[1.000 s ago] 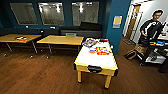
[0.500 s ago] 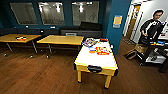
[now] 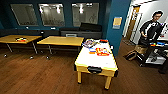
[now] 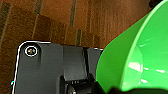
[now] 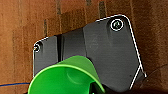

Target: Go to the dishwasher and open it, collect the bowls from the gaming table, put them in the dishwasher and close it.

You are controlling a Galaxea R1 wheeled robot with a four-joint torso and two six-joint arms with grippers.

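**Room survey with a green bowl at each wrist**

Head view: the gaming table (image 3: 96,60) is standing on the wooden floor (image 3: 37,77), its white tabletop carrying several colourful flat boxes (image 3: 100,51) toward the far end. A dark fitting is sitting at the middle of its near end. Two yellow-wood tables (image 3: 61,40) are standing to its left against a dark blue wall with windows. A small colourful item (image 3: 21,39) is lying on the farther left one. A yellow notice (image 3: 117,22) is hanging on the blue pillar; its writing cannot be read. A person (image 3: 151,30) is standing at the right beside a cart.

Left wrist view: a wide bright green bowl (image 4: 140,57) is showing large beside the robot's dark plate, its inside facing the camera and holding nothing visible. Whether the jaws are gripping it cannot be told.

Right wrist view: a smaller green bowl (image 5: 66,76) is lying against the dark plate, interior bare. The jaw state cannot be told here either.
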